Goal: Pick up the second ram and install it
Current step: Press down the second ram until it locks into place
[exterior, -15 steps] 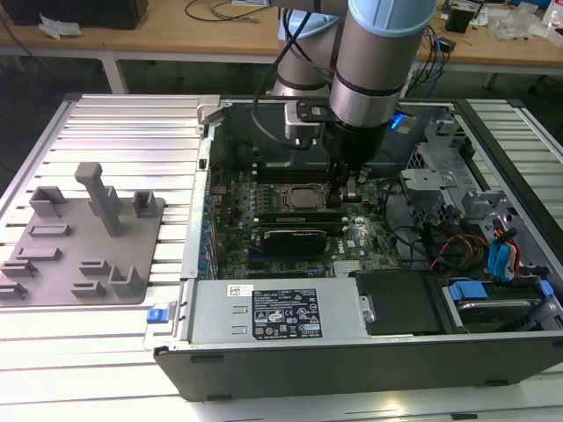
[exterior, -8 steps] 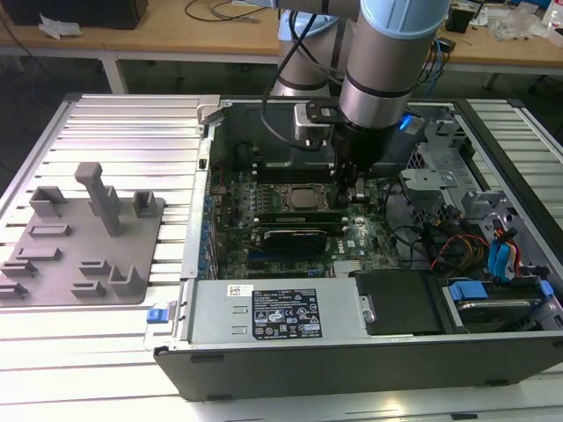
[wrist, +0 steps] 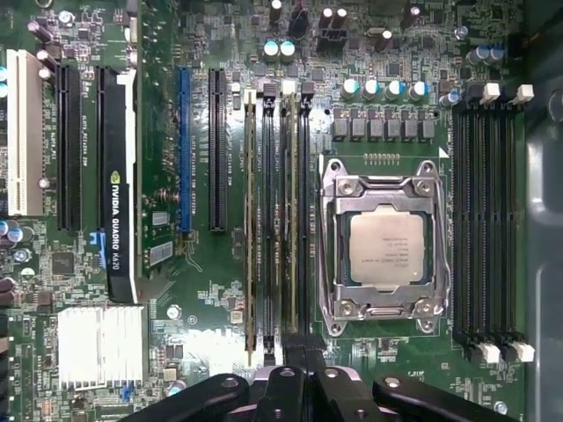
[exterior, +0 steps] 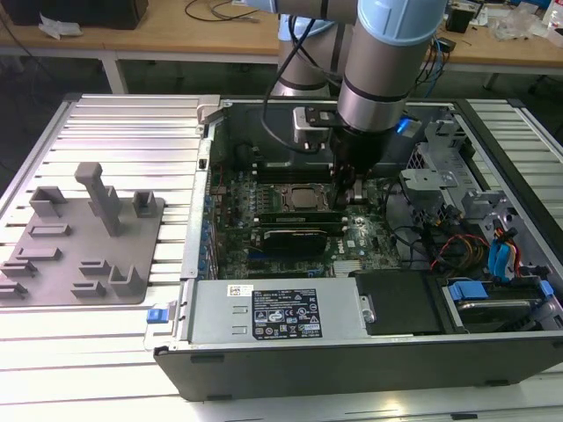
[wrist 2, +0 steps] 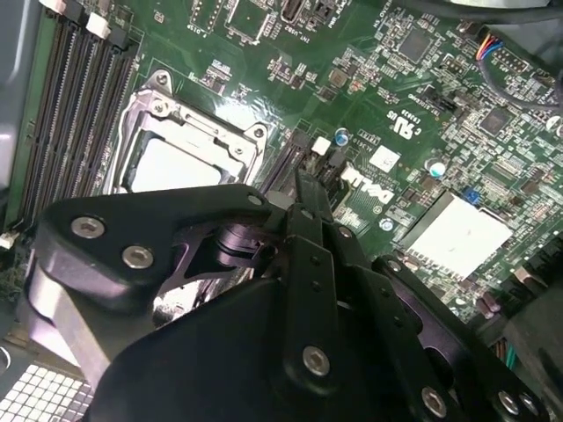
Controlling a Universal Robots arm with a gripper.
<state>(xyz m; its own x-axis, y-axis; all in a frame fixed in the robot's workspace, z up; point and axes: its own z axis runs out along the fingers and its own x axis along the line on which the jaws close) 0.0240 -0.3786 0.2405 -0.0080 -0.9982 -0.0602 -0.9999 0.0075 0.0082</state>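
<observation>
The arm reaches down into the open case (exterior: 369, 360), which lies on the ribbed table (exterior: 123, 123), and its pincer (exterior: 352, 189) hangs low over the motherboard (exterior: 352, 237), just beside the CPU (exterior: 299, 198) on the exterior view's right. In the first wrist view the pincer (wrist: 304, 352) looks clenched: its two fingers (wrist: 292, 356) meet with only a thin seam between them, and they sit over one end of the bank of memory slots next to the CPU (wrist: 384, 248). The second ram (wrist: 287, 220) stands on edge in one of those slots, a thin green strip running the slot's length, and its near end passes under the fingertips; whether the tips touch it I cannot tell. Another stick (wrist: 251, 220) stands in the same bank, one dark slot away on the side far from the CPU. Across the CPU lies a further bank of dark slots (wrist: 484, 220). A graphics card (wrist: 119, 176) and a finned heatsink (wrist: 101, 345) sit well apart from the pincer. In the second wrist view the pincer (wrist 2: 303, 189) tapers to a narrow tip close above the board, near the CPU (wrist 2: 167, 163). The grey fixture (exterior: 84, 237) rests on the table at the exterior view's left, outside the case.
</observation>
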